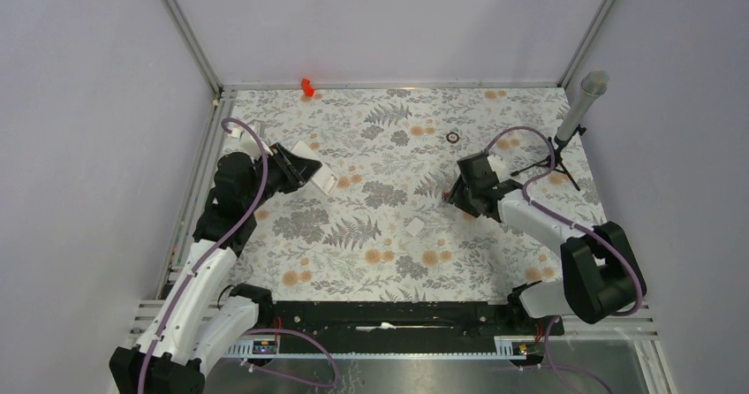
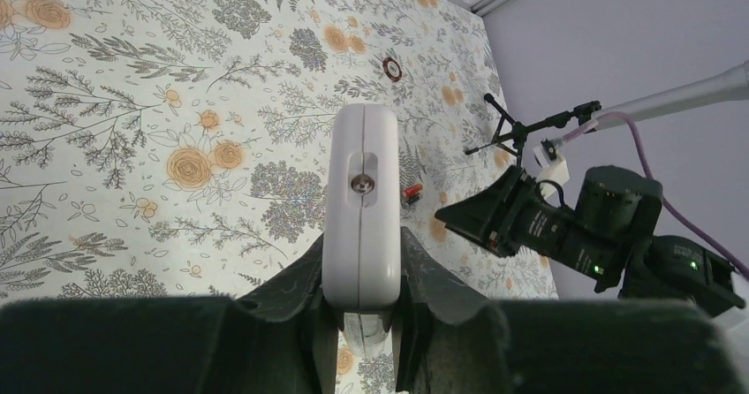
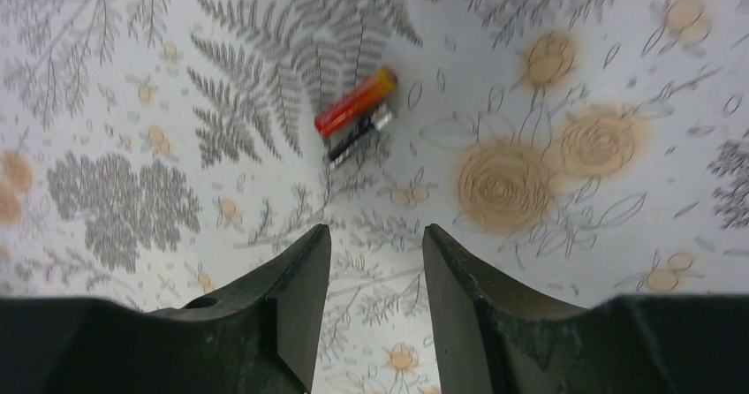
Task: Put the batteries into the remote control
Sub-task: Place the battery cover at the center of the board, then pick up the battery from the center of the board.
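Soft, even, shadowless light; the right wrist view slightly blurs the batteries [image 3: 356,102].

Table cover [image 1: 389,235] — white w/ grey fern and leaf prints plus orange-tan roses. Batteries [image 3: 358,111]: one red fading to orange-yellow at the tip, the other black w/ a silver end. Remote [image 2: 360,208] plain white. Small plastic piece [image 1: 307,86] — bright red. Ring [image 1: 453,137] dark.

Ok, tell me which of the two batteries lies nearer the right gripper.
The black battery: it lies beside the red-orange battery, on the side closer to the right gripper.
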`<move>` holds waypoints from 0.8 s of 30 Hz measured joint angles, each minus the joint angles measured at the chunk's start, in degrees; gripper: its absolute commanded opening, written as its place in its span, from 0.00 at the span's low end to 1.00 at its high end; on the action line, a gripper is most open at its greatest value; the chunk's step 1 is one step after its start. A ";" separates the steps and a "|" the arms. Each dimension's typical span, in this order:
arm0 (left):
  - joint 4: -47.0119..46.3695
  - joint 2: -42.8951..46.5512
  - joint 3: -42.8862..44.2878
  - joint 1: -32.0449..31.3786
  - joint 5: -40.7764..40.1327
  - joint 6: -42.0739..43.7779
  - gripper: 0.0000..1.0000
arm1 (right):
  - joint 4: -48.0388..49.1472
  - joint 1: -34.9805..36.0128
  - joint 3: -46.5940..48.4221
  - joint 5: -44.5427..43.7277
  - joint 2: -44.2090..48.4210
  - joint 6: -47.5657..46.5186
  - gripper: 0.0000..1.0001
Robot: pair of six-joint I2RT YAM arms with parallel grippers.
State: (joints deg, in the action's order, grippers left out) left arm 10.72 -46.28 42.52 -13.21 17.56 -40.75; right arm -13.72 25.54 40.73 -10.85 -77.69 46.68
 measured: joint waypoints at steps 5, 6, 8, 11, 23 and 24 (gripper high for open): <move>-0.04 0.09 0.00 0.00 0.00 -0.02 0.06 | -0.72 -1.66 6.23 -3.26 -6.93 -1.60 0.51; -0.07 0.09 0.00 0.00 0.00 -0.02 0.06 | -0.79 -1.68 7.48 -3.39 -8.79 -1.95 0.51; -0.04 0.09 0.00 0.00 0.00 -0.02 0.06 | -0.79 -1.70 9.46 -3.56 -12.04 -2.23 0.50; -0.04 0.09 0.00 0.00 0.00 0.00 0.06 | -1.07 -1.70 10.67 -3.76 -14.75 -2.36 0.49; -0.11 0.07 -0.02 0.00 0.04 -0.02 0.06 | -1.11 -1.70 10.93 -6.56 -17.59 -2.40 0.46; -0.11 0.07 -0.02 0.00 0.04 -0.02 0.06 | -1.09 -1.70 10.97 -6.64 -17.66 -2.49 0.45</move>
State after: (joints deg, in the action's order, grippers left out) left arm 10.61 -46.22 42.50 -13.21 17.61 -40.77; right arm -14.81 23.83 51.70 -17.50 -95.35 44.18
